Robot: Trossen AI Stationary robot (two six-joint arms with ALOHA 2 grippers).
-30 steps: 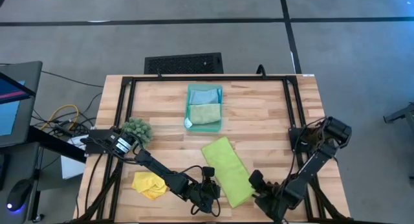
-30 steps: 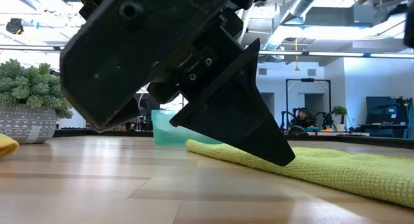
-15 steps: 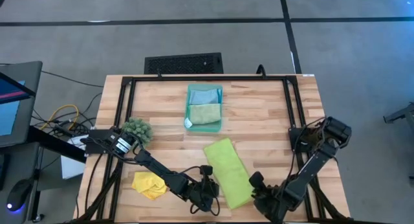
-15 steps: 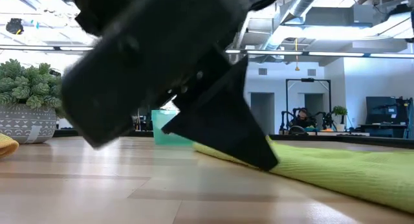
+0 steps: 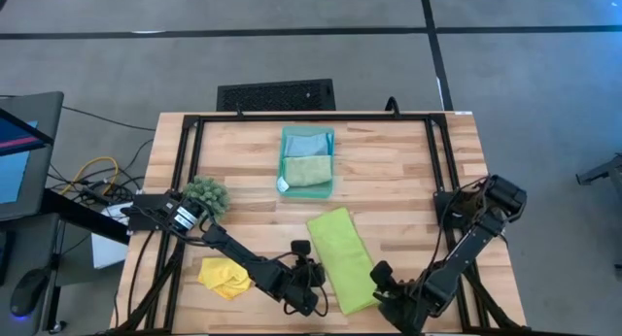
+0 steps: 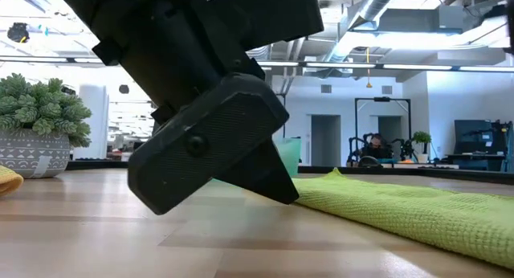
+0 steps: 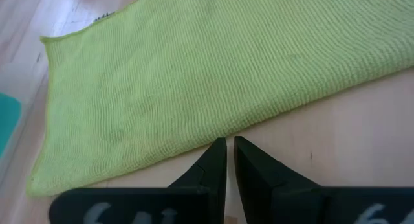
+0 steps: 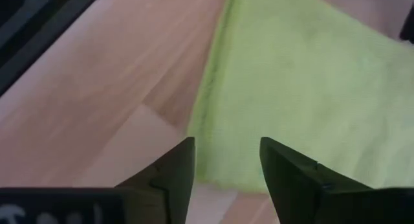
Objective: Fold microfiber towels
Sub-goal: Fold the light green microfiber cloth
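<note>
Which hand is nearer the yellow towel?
Left. The left hand sits between the yellow towel and the lime green towel; the right hand is beyond the lime one, by its near corner.

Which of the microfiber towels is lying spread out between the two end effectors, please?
The lime green towel, lying flat on the table. The yellow towel lies crumpled beyond the left arm, and the other two sit in the teal tray.

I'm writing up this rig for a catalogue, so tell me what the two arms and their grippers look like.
Both arms are black and slender, built of jointed links with thin cables along them. The left gripper has two matte black wedge-shaped fingers tapering to points, on a bar with pale printed markings. The right gripper has matching dark tapered fingers. In the low view a finger pad shows fine dotted texture.
</note>
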